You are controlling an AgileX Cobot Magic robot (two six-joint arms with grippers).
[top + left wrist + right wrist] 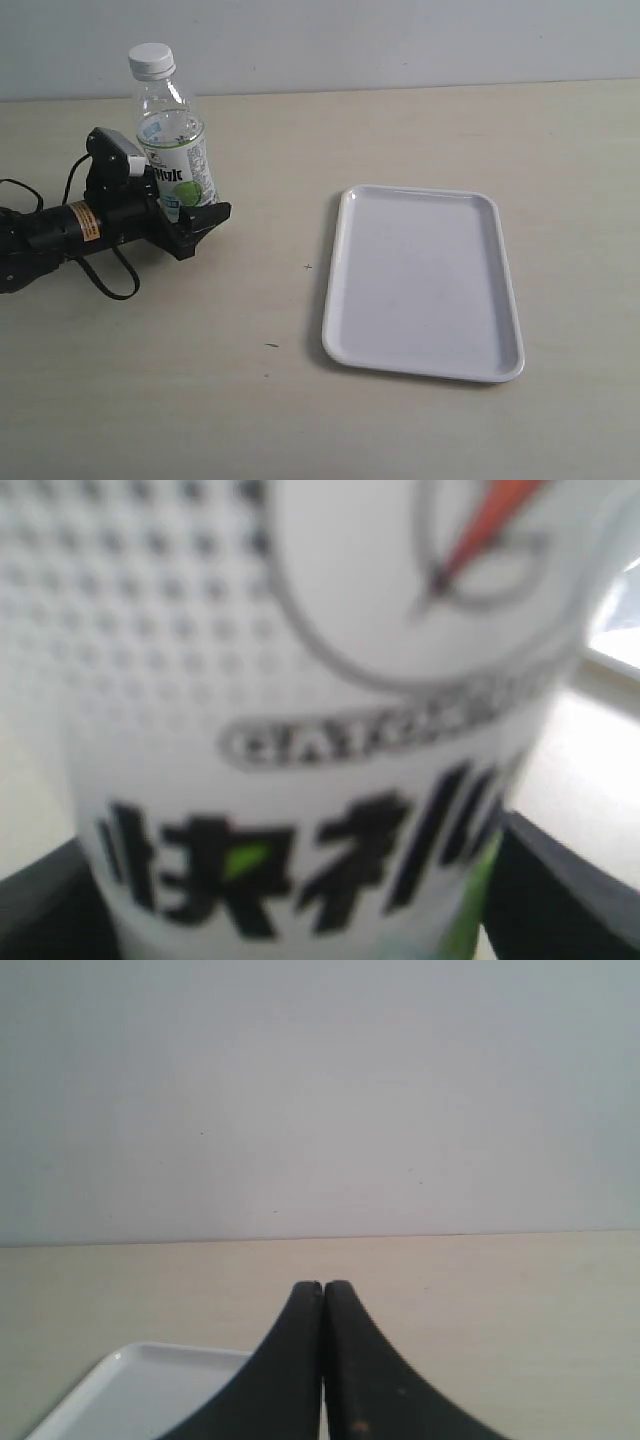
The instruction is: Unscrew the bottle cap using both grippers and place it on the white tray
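**1. Bottle.** Bottle (170, 120) stands upright on the table (200, 380), far-left area of the exterior view. Clear body, white-and-green label w/ lime and dark lettering. Well apart from the tray.

**2. Cap.** Cap (151, 59) is on the bottle neck, white, ribbed side. Not on the tray.

**3. Tray.** Tray (420, 285) lies flat on the table, right of centre in the exterior view. Surface bare, glossy white. One corner also shows in the right wrist view, just below and beside the R jaws.

**4. L gripper.** L gripper (192, 208) lies low, approx. level w/ the table, at the label. Jaws stand wide apart, one on each side of the bottle's lower body. Near finger (205, 222) shows in front of the bottle; the far one is hidden behind it. Left wrist view: blurred label fills the picture, black fingers (560, 900) flank it at both sides. Whether they clamp the bottle or only bracket it: cannot tell.

**5. R gripper.** R gripper (322, 1295) has its jaws fully closed, tips touching, nothing between them. It points across the table toward the back wall.
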